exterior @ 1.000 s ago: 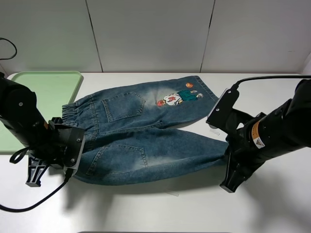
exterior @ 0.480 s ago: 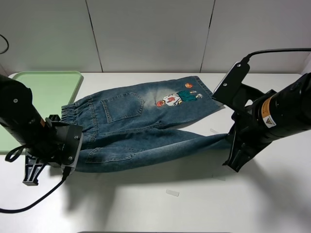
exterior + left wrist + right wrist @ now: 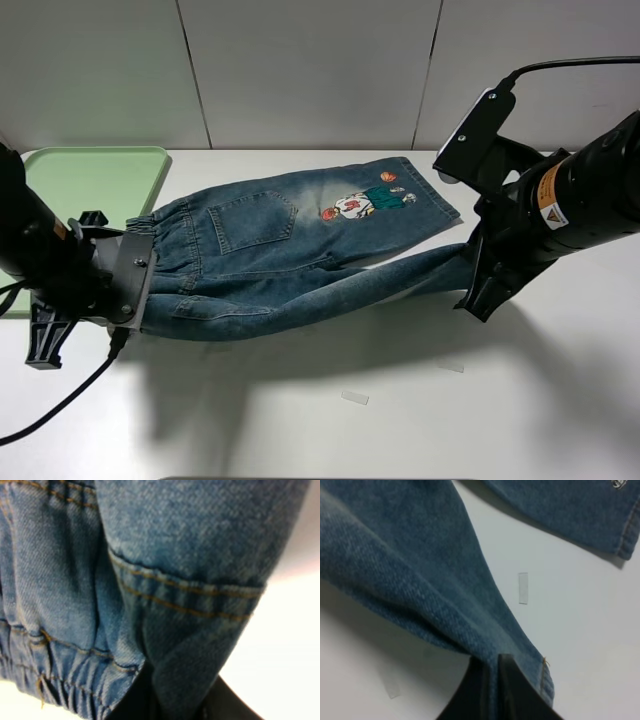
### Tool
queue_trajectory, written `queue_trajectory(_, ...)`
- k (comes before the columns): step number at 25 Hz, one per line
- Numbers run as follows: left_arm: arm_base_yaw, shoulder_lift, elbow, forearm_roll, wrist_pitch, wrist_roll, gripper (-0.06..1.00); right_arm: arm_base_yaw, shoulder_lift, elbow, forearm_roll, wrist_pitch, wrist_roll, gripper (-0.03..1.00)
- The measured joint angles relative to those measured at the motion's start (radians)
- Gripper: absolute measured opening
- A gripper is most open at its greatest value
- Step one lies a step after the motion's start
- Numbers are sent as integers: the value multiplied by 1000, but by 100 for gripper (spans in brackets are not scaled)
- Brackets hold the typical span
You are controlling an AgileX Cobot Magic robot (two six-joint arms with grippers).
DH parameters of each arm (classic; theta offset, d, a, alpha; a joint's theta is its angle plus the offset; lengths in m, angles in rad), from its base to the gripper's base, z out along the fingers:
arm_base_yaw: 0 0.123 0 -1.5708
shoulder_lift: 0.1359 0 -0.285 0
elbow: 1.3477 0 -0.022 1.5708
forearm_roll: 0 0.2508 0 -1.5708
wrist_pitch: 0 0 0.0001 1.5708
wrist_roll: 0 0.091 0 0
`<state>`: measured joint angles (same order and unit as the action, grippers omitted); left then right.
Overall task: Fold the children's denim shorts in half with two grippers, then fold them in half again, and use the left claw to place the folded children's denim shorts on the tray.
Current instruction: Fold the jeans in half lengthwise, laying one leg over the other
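Observation:
The children's denim shorts (image 3: 260, 225) lie across the middle of the white table, far leg flat with the cartoon print (image 3: 365, 200) facing up. Their near edge hangs lifted in a sagging band between the two grippers. My left gripper (image 3: 140, 312) is shut on the near waistband corner; in its wrist view denim (image 3: 175, 555) fills the frame above the black fingers (image 3: 145, 700). My right gripper (image 3: 470, 275) is shut on the near leg's hem, and its fingertips (image 3: 507, 685) pinch the denim (image 3: 410, 555). The pale green tray (image 3: 90, 180) sits at the back left, beside the waistband.
The white table (image 3: 330, 430) shows bare surface in front of the shorts, with small clear tape strips (image 3: 354, 398) on it; one strip (image 3: 522, 587) shows in the right wrist view. A panelled wall stands behind. Black cables trail from both arms.
Both grippers have risen, and the right one has moved toward the back, lifting the shorts' near edge off the table and carrying it closer to the far leg. Both grips have held.

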<state>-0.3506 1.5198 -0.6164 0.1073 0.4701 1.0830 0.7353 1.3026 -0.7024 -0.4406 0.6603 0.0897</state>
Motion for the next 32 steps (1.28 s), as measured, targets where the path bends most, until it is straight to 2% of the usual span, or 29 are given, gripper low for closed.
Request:
queue_trajectory(7,0,-42,0,0,57,-1,10,0,0,-3,-3,3,0,-3)
queue_trajectory(13,0,-69,0,0,81,-12,10,0,1,-96,-7,49,0,-3)
queue_trajectory(24,0,-151,0,127,133,-199,9,0,1,-157,-8,99,0,-3)
queue_trajectory(32,-1,-237,0,131,187,-220,9,0,1,-157,-7,126,0,-3)
